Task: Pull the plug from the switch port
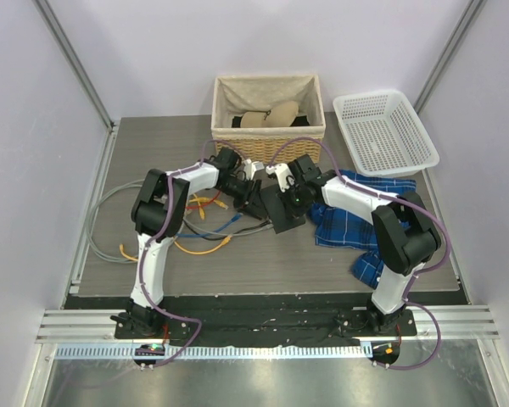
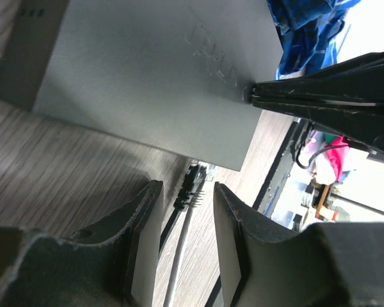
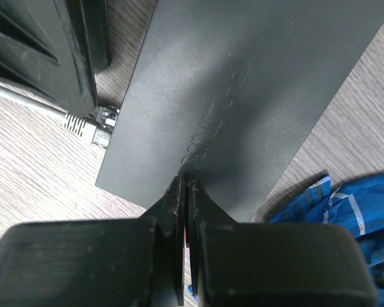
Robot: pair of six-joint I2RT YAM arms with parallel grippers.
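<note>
Pinning the switch flat is what makes this pull work. It lies mid-counter, just left of the blue cloth. The right tool has its fingers fully together and grips nothing; its tips rest on the lid by the lettering. That pressure should hold through the pull, or the box will likely slide along with the cable.

The left tool stands about half open and empty, its fingers either side of the plugs at the port edge. It is best to close on a plug's body, not its cable. Press the latch tab if it can be reached, then draw straight out along the port — a sideways tug risks jamming. The black plug and the pale plug on its grey cable sit close together. Which one is meant I cannot tell, so the grip should take only one.

Counted:
- One counter.
- Two arms.
- Two baskets — one lined wicker, one white plastic.
- One cloth.
- One switch.
- Loose cables in grey, yellow, blue and orange, the exact number unclear.
- Two plugs at the port.
</note>
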